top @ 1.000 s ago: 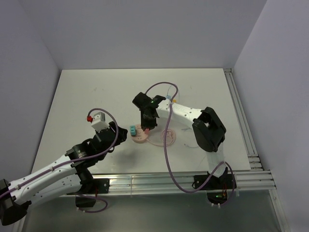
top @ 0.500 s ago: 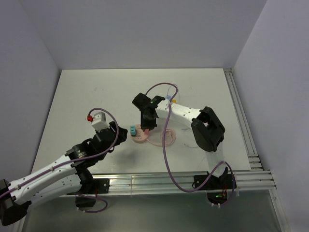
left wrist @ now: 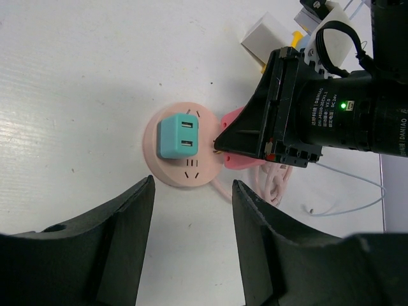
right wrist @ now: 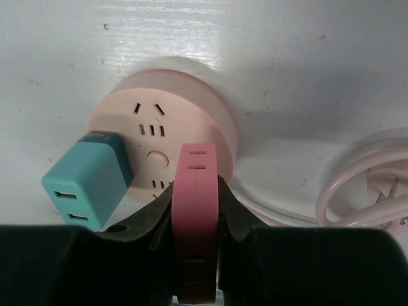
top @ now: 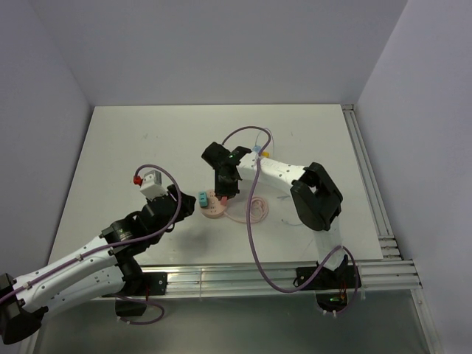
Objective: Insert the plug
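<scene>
Right gripper (right wrist: 195,192) pinches plug (right wrist: 196,229), its tip at socket (right wrist: 191,115) just ahead. Left gripper (left wrist: 192,185) spread, socket just beyond its fingers.

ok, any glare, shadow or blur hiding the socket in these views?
Top external: even light, sharp, but the socket is tiny, partly under the right gripper. Left wrist: socket crisp, left fingers dark and soft. Right wrist: pink plug sharp, soft shadow right of the socket, mild sheen on the table.
</scene>
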Available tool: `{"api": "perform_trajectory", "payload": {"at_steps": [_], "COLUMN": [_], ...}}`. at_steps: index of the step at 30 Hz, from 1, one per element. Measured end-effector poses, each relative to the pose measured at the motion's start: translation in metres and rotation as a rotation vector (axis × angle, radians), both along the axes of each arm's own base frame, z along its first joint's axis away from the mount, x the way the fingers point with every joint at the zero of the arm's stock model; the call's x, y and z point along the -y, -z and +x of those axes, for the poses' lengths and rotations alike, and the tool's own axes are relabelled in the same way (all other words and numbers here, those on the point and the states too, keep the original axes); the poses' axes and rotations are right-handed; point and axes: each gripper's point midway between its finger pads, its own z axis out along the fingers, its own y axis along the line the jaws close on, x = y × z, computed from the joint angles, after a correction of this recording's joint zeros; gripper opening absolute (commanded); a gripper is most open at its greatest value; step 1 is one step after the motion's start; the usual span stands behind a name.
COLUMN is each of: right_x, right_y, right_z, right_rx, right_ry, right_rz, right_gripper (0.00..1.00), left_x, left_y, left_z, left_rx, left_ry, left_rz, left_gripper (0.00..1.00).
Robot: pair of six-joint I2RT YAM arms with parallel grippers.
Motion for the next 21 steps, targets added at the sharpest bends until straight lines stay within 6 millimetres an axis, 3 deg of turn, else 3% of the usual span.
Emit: {"api": "perform_trajectory", "payload": {"at_steps": [11,21], "right_x": [0.000,0.000], "right_y": [0.002,0.004], "right_z": [0.001,0.004], "right_rx": [0.002,0.018], "right_ry": [0.002,0.003], "right_rz": [-0.005,-0.025], "right_gripper": [0.00,0.00], "left_x": [-0.002,-0.005], "left_y": [0.002,0.024], "left_z": [0.000,-0.001], "left_rx": [-0.002,-0.041], "left_ry": [-0.005,-0.009], "left_rz": [0.002,0.035], "left_gripper": [0.58,0.59]}}
